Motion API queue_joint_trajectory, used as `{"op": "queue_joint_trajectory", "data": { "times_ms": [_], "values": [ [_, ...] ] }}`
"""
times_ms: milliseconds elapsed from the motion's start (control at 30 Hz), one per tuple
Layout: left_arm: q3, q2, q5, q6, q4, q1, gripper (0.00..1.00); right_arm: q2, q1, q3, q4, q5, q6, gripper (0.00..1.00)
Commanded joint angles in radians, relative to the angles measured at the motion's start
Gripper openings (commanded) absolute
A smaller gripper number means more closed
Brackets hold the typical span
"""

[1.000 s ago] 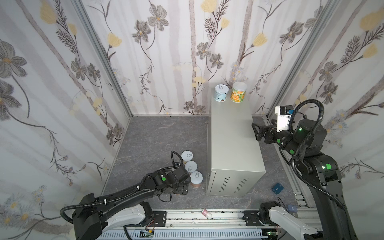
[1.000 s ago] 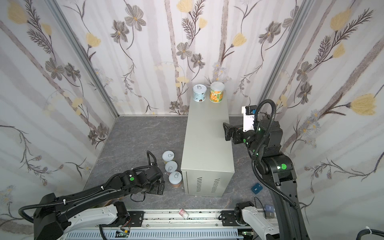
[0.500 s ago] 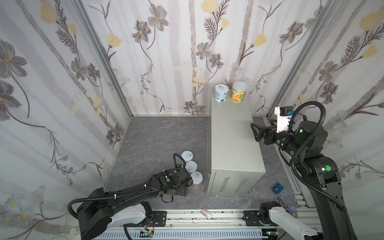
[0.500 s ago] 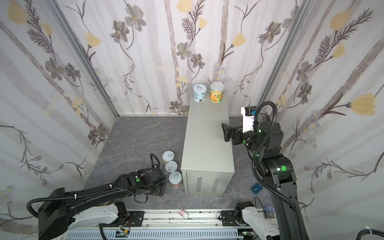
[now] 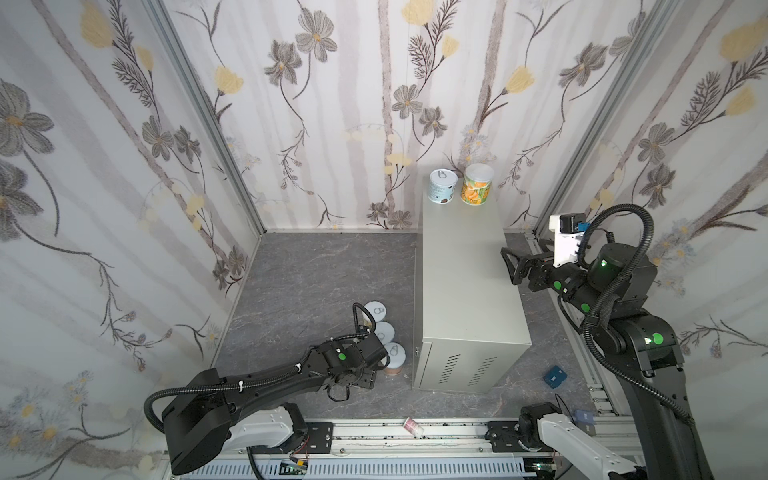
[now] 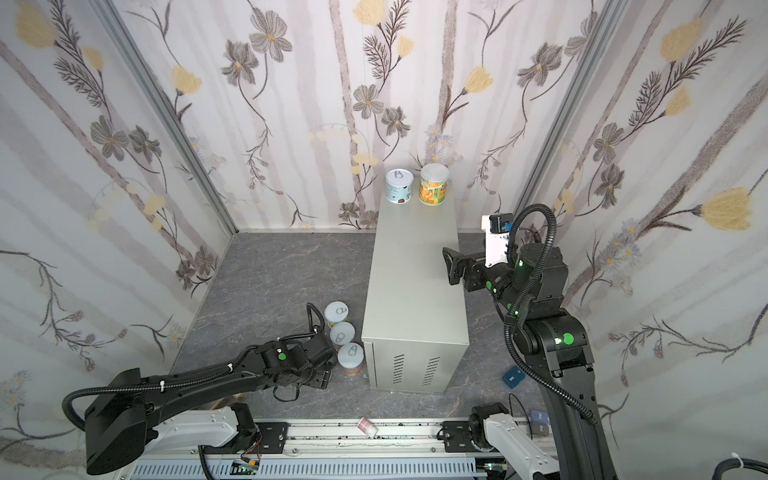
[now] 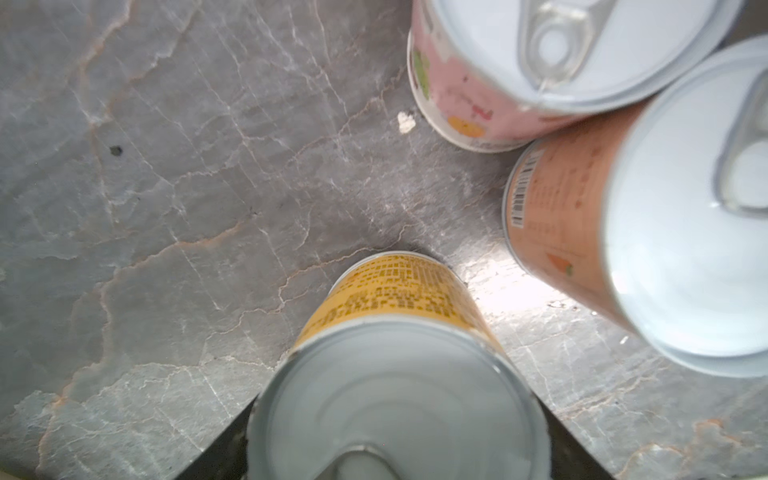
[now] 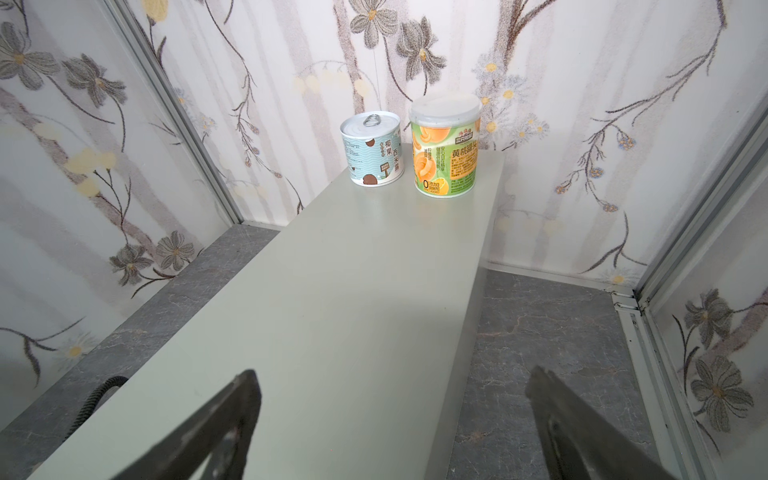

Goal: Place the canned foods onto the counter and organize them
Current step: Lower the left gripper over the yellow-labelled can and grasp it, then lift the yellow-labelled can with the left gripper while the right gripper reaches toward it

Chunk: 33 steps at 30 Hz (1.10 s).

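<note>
Gripping yellow can (image 7: 395, 291) by its sides, lower centre of left wrist view, left gripper (image 7: 399, 415) looks set to lift it onto counter (image 5: 461, 270); right gripper (image 8: 392, 374) hovers open, empty.

The counter (image 5: 465, 282) is a light grey metal cabinet with vent slots on its near face. At its far end, a pale blue can (image 5: 443, 186) and a taller yellow-green can (image 5: 477, 184) stand upright, just beside each other. On the floor (image 5: 324, 270) next to the counter, a yellow can (image 7: 399, 299), a peach can (image 7: 569, 208) and a pink can (image 7: 478, 95) stand close together. One more can (image 5: 375, 310) stands just behind them.
</note>
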Motion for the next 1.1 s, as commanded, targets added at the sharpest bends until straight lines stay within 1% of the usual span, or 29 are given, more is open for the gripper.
{"op": "queue_joint_trajectory", "data": {
  "times_ms": [0, 133, 233, 300, 400, 600, 667, 867, 967, 1067],
  "values": [
    [0.039, -0.036, -0.046, 0.033, -0.023, 0.016, 0.65, 0.007, 0.0, 0.002, 0.051, -0.026, -0.017, 1.0],
    [0.109, -0.089, -0.027, 0.078, -0.086, 0.059, 0.57, 0.01, 0.001, -0.003, 0.065, -0.072, -0.018, 1.0],
    [0.172, -0.124, -0.005, 0.118, -0.142, 0.094, 0.56, 0.015, 0.007, -0.004, 0.074, -0.136, -0.027, 1.0],
    [0.219, -0.144, 0.011, 0.146, -0.175, 0.116, 0.56, 0.017, 0.03, -0.007, 0.086, -0.185, -0.052, 1.0],
    [0.3, -0.167, 0.05, 0.204, -0.22, 0.148, 0.55, 0.02, 0.131, -0.002, 0.097, -0.17, -0.099, 1.0],
    [0.457, -0.223, 0.192, 0.339, -0.251, 0.213, 0.56, 0.05, 0.343, 0.022, 0.107, -0.168, -0.187, 1.0],
    [0.502, -0.242, 0.236, 0.375, -0.26, 0.234, 0.56, 0.061, 0.433, 0.036, 0.095, -0.143, -0.233, 1.0],
    [0.633, -0.259, 0.357, 0.428, -0.273, 0.291, 0.56, 0.158, 0.652, 0.113, 0.009, -0.027, -0.312, 1.0],
    [0.7, -0.26, 0.415, 0.451, -0.278, 0.307, 0.56, 0.196, 0.748, 0.125, 0.014, -0.005, -0.337, 1.0],
    [0.761, -0.258, 0.473, 0.477, -0.29, 0.322, 0.57, 0.25, 0.814, 0.158, -0.002, 0.011, -0.363, 1.0]
  ]
}}
